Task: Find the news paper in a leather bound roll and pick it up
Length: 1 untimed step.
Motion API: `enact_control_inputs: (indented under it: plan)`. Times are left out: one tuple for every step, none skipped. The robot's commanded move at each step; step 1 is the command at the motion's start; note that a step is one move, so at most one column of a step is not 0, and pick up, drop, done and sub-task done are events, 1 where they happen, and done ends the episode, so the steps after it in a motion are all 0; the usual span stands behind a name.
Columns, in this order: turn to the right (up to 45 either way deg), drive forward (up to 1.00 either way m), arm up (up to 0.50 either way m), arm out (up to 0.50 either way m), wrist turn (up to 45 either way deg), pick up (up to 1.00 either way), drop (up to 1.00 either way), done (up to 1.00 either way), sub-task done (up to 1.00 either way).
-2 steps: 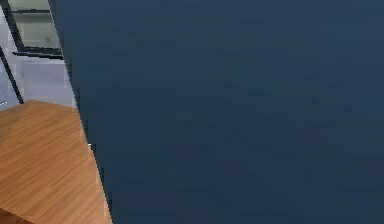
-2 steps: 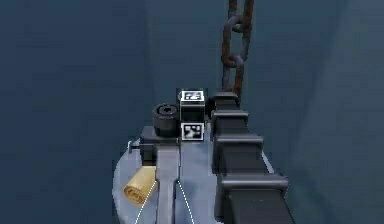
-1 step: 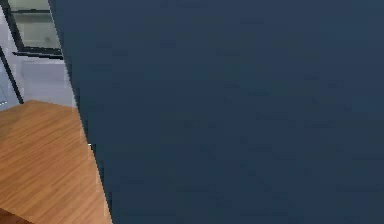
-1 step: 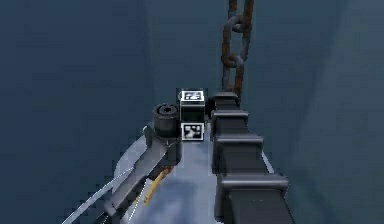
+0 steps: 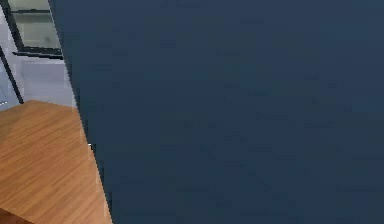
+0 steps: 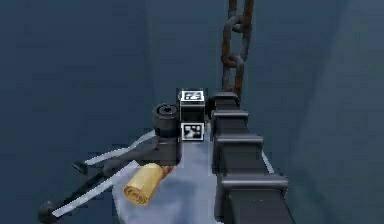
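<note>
- Where the arm ends in the arm side view, I see the gripper [image 6: 68, 187]: a dark round body with two thin fingers [image 6: 105, 160] slanting down toward the view's lower left corner.
- I cannot tell from here what state the gripper is in, and I cannot tell whether it has hold of anything.
- A short tan roll [image 6: 143, 183], with a coiled end facing the camera, sits right at the base of those fingers, just below the gripper body. Its shape and colour fit the rolled paper I am after.
- I cannot tell whether the roll touches the fingers, or whether it rests on something or hangs free.
- Just right of the gripper body stand the two white squares [image 6: 192, 113] with black marks, one above the other.
- Behind them the arm [image 6: 245, 165] runs as a dark, stepped square bar down to the bottom edge, right of the middle.
- Above the arm's far end a brown chain [image 6: 235, 40] rises straight to the top edge.
- Around all this the background is dark blue.
- Looking ahead, the forward view has a dark blue wall [image 5: 240, 110] very close across most of it.
- At that view's left I see a wooden floor [image 5: 40, 160], and above it a window [image 5: 35, 25] in a pale wall.
</note>
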Motion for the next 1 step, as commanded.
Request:
enact_control_inputs:
  plan:
    - [0.0,0.0,0.0,0.0,45.0,0.0,0.0,0.0,0.0]
